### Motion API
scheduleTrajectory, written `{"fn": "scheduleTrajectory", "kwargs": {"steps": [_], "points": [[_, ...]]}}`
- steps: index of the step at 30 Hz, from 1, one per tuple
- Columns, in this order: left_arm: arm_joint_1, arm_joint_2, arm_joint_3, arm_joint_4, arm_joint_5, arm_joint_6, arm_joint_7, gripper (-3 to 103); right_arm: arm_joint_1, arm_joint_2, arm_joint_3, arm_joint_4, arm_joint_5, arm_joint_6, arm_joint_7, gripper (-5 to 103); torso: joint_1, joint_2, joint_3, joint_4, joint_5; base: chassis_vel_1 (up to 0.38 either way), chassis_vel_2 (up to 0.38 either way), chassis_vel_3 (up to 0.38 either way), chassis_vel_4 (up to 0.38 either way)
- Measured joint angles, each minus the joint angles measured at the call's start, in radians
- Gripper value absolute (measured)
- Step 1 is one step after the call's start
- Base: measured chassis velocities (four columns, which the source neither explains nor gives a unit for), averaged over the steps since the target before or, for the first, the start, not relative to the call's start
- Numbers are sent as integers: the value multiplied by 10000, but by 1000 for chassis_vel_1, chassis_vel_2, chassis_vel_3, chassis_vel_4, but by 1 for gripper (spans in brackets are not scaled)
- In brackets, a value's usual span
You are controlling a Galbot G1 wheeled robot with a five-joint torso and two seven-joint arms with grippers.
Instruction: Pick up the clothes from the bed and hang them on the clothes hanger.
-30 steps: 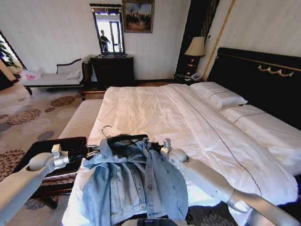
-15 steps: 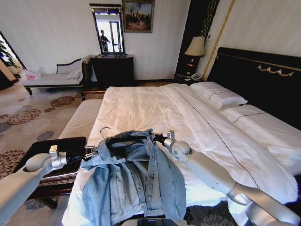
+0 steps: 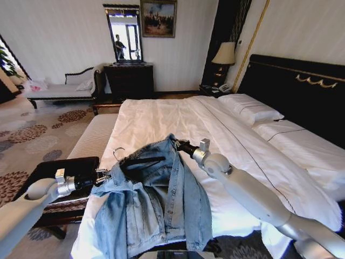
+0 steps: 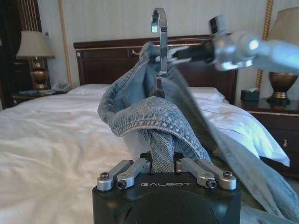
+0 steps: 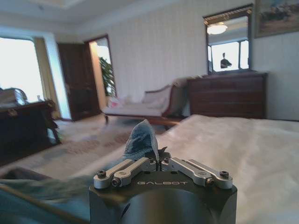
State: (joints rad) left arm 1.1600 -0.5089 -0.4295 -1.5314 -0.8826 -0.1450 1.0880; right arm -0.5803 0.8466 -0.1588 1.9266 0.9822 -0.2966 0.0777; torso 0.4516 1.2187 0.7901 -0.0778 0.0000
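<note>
The word GALBOT stands in pale letters on the black body of the left gripper, just under its metal linkages. The same GALBOT mark sits on the right gripper. Nothing else in the room reads.

A: Lighting? Bright daylight on the white bed; strong glare from the window in the right wrist view. Unlit lamp by the headboard.

B: Sharpness? Head view crisp, walls bowed at edges. Blurred denim jacket up close in the right wrist view; soft shadow under its folds.
</note>
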Motion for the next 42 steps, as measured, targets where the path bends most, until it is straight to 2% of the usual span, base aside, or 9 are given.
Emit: {"fn": "scheduleTrajectory", "kwargs": {"steps": [5,8,23,31,35,42], "points": [[-1187,-111,836,28,-62,332,-375,18,7,-296,210,1560,1059,-280,373,1,1,0,0,-4,1,0,0,0,0],[-1526,-194,1107,18,-72,463,-488,18,-104,-381,229,2074,1252,-344,440,1,0,0,0,-3,0,0,0,0,0],[-2389,-568,2161,-549,-218,997,-966,18,-317,-321,-84,2728,1449,-371,495,1,0,0,0,-3,-1,0,0,0,0],[-3110,-800,2639,-277,-382,1035,-1362,18,-1060,-377,-223,3303,1095,-420,331,1,1,0,1,-1,0,0,0,0,0],[-3806,-1077,3042,36,-778,1092,-1816,18,-1759,-218,-348,3390,181,-427,215,1,0,1,1,-3,0,0,0,0,0],[-4743,-1367,3559,191,-1170,1166,-2296,18,-2529,118,-813,3147,-778,-422,45,0,1,0,2,-6,1,0,0,0,0]]}}
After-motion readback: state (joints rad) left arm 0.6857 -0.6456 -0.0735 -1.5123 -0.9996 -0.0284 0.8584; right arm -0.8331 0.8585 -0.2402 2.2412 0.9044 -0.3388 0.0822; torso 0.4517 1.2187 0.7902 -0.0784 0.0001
